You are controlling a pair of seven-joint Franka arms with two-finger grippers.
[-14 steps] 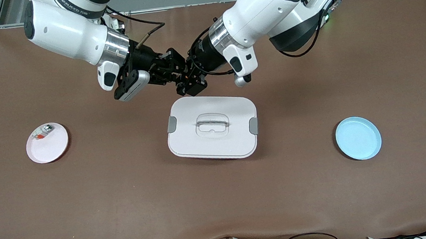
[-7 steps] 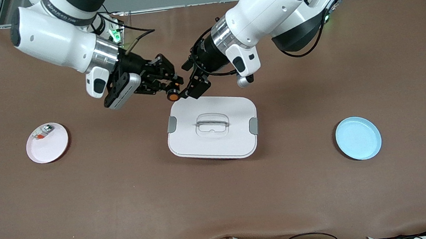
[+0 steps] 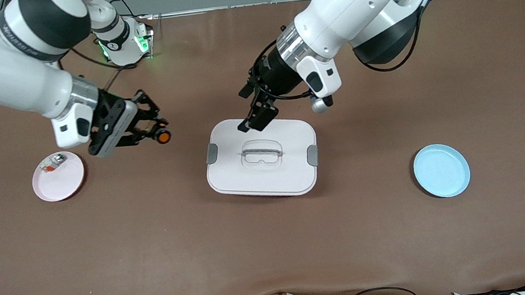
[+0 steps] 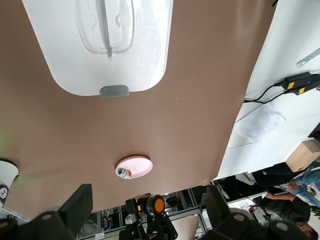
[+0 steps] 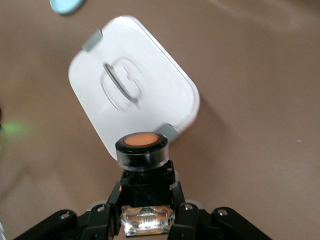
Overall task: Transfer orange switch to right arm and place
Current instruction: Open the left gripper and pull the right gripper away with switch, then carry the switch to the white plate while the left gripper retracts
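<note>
The handover looks done: the right gripper point(image 3: 157, 134) has its jaws clenched on the orange switch point(image 3: 163, 137), the left gripper point(image 3: 256, 118) hangs released, and placing remains.

A: What covers the table point(image 3: 272, 252)?

B: A brown mat, edge to edge.

A: And lying on it?

B: A white lidded container point(image 3: 261, 157) with grey side clips sits mid-table. A pink plate point(image 3: 58, 176) lies toward the right arm's end, with a small silvery and orange-red part point(image 3: 51, 164) on its rim area. A light blue plate point(image 3: 441, 170) lies toward the left arm's end.
</note>
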